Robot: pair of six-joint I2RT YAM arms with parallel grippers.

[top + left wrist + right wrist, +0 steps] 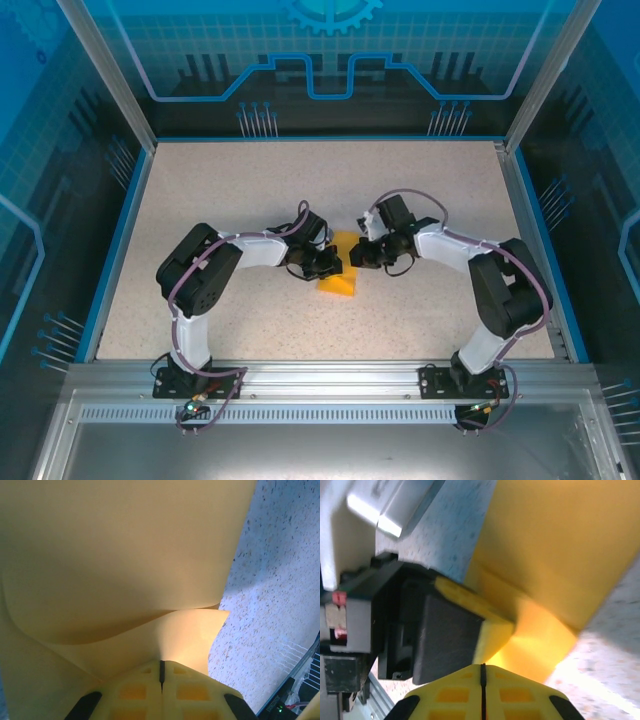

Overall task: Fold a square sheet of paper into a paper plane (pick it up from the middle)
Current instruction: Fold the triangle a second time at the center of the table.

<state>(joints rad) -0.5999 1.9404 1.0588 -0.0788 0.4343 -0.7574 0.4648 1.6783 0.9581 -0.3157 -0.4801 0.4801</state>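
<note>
one paper sheet (pixel 338 286), two grippers (pixel 324 266) (pixel 359 252)

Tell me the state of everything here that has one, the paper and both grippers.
square sheet of paper: bent over on itself in a soft curve, no plane yet.
left gripper: shut, pinching the paper.
right gripper: shut; whether it grips the paper is unclear.

Square sheet of paper (pixel 337 284): plain orange-yellow, mid-surface (pixel 200 200). Not flat: bowed, doubled over itself in loose layers with one soft fold. Runs roughly 12 to 6 o'clock, lower flap at 6.
</note>
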